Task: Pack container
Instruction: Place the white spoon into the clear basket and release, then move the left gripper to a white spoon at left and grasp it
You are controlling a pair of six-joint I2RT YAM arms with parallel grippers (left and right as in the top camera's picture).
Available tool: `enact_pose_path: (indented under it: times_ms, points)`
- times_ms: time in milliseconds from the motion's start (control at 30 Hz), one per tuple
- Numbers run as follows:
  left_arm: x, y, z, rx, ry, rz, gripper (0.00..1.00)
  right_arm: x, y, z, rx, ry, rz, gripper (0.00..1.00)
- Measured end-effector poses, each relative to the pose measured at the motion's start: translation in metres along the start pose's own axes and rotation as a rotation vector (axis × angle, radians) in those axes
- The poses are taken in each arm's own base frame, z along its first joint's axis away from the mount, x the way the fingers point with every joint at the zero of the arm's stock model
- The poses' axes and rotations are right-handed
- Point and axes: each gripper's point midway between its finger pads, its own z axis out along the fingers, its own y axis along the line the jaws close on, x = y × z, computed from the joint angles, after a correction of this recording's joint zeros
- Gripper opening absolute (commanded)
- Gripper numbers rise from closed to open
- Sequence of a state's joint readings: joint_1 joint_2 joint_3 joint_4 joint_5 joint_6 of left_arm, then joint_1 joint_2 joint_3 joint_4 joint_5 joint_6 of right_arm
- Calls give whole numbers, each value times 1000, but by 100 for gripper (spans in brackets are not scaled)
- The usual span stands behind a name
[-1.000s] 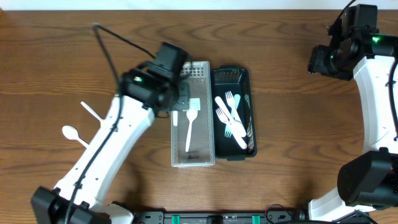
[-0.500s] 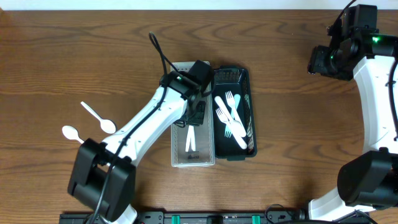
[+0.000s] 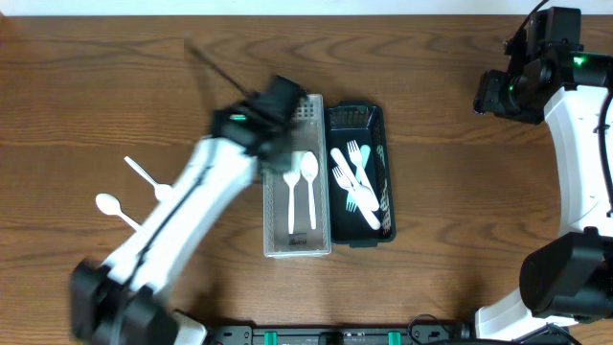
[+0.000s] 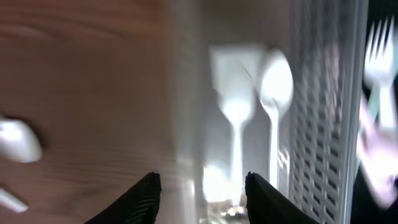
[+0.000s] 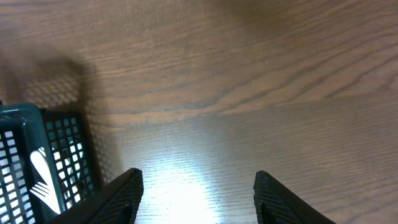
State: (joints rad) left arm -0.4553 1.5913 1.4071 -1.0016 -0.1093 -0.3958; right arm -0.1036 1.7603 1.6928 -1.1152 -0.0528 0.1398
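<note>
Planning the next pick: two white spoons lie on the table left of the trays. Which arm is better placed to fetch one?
Left, probably. The left pincer hangs open over the clear tray, close to the nearer spoon; the right pincer, also open, sits far off past the black basket.

White spoon (image 3: 308, 171) lies flat inside clear tray (image 3: 267, 230).

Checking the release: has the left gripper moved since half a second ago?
Yes. The left gripper has shifted left and up-frame in the overhead view, from over the middle of the clear tray to its left rim.
</note>
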Motion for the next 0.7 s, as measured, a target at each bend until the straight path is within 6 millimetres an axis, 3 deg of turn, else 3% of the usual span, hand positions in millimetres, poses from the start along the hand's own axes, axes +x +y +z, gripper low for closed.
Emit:
enact_pose_path:
  times_ms: [133, 233, 367, 533, 700]
  points:
    - [-28, 79, -39, -68, -130, -283, 80, 3, 0, 0, 2, 11, 1, 60]
    - [-28, 146, -49, -148, -152, -507, 99, 5, -1, 0, 3, 20, 1, 61]
    - [-22, 209, -41, -203, -130, -730, 98, 9, -1, 0, 5, 37, 2, 61]
    - [-7, 255, -7, -245, -26, -881, 98, 10, -1, 0, 6, 40, 2, 61]
    - [5, 263, 49, -238, 127, -921, 98, 11, -2, 0, 6, 45, 2, 61]
